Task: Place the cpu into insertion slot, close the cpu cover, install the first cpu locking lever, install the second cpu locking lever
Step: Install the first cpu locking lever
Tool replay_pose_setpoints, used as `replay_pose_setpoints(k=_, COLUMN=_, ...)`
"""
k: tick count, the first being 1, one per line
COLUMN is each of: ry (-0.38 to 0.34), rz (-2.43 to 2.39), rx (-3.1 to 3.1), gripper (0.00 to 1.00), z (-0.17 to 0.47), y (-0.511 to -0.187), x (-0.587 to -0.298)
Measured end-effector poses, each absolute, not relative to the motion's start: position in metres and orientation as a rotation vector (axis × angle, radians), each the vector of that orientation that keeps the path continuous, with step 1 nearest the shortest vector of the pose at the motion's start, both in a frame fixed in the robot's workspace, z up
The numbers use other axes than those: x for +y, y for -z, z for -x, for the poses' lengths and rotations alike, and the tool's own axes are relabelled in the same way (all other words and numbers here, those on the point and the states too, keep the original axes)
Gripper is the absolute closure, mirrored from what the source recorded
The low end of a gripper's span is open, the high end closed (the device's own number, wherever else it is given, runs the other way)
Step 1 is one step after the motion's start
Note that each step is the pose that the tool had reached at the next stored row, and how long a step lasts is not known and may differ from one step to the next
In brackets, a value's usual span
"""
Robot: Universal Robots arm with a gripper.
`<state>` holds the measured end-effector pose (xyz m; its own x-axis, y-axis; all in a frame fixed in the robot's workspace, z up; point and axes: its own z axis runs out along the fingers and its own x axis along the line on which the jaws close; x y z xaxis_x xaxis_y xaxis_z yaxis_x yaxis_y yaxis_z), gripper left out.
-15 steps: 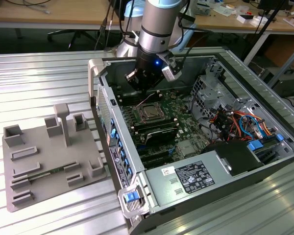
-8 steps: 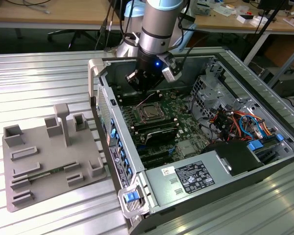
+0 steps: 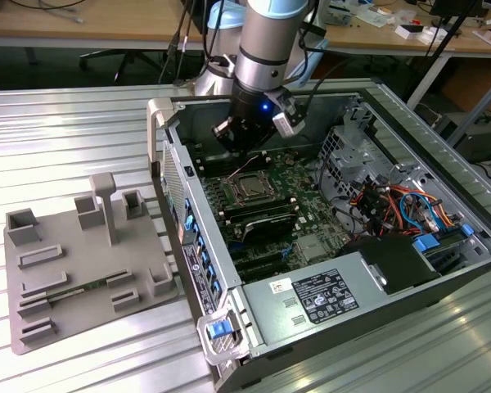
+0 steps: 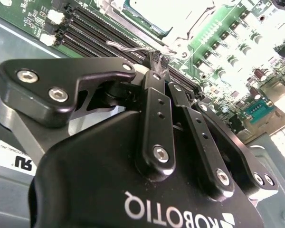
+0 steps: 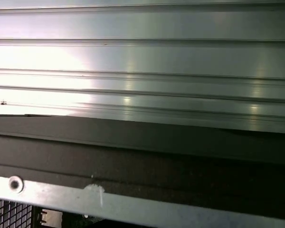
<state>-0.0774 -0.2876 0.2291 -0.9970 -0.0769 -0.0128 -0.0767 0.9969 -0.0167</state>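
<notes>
Item 1, gripper (image 4: 157, 59): I see it inside the open computer case (image 3: 442, 278), lowered over the motherboard (image 3: 303, 192) at the board's far edge in the exterior view. In the second wrist view the fingers (image 4: 154, 95) are pressed together, their tips pinching a thin wire locking lever (image 4: 128, 47) just beside the socket.

Item 2, cpu (image 3: 251, 187): silver-grey top, seated flat in the insertion slot (image 3: 239, 199) near the middle of the motherboard, just on the near side of my gripper.

Item 3, cpu cover (image 4: 178, 38): bright metal frame lying around the chip; overexposed, so I cannot tell whether it is fully latched.

Item 4, memory slots (image 4: 92, 26): long, black, running beside the socket.

Item 5, grey fixture tray (image 3: 82, 270): on the ribbed metal tabletop (image 3: 57, 131), at the exterior view's left, right beside the case.
</notes>
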Motion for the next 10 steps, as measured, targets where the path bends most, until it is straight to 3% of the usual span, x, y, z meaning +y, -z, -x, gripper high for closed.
replay_pose_setpoints(k=10, ry=0.026, rz=0.120, rx=3.126, gripper=0.89, z=0.0756, y=-0.2285, x=-0.2870)
